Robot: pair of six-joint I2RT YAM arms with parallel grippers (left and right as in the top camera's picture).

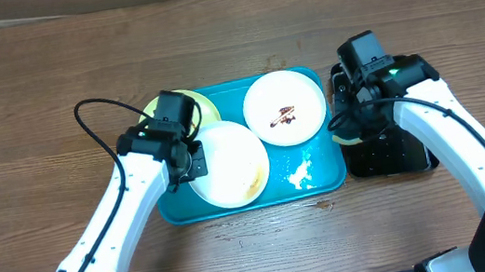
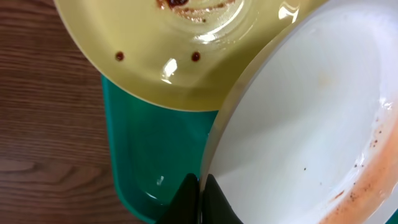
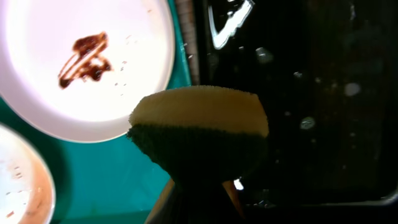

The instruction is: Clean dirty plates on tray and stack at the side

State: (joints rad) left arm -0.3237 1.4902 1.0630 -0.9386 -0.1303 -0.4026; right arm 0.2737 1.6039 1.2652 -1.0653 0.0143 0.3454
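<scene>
The turquoise tray [image 1: 323,178] holds two plates, with a third held above it. A white plate with a brown sauce squiggle [image 1: 284,107] lies at its back right, seen too in the right wrist view [image 3: 81,68]. A white plate with an orange-brown smear [image 1: 227,164] is held up over the front, and my left gripper [image 1: 191,159] is shut on its left rim [image 2: 200,186]. The yellow-green plate [image 1: 204,106], with brown spots [image 2: 180,50], lies partly under it at the back left. My right gripper [image 1: 351,129] is shut on a yellow and green sponge [image 3: 199,127] over the border of the two trays.
A glossy black tray [image 1: 395,153] with water drops [image 3: 311,93] sits to the right of the turquoise tray. White foam [image 1: 301,175] lies on the turquoise tray's front right. Brown wooden table all around.
</scene>
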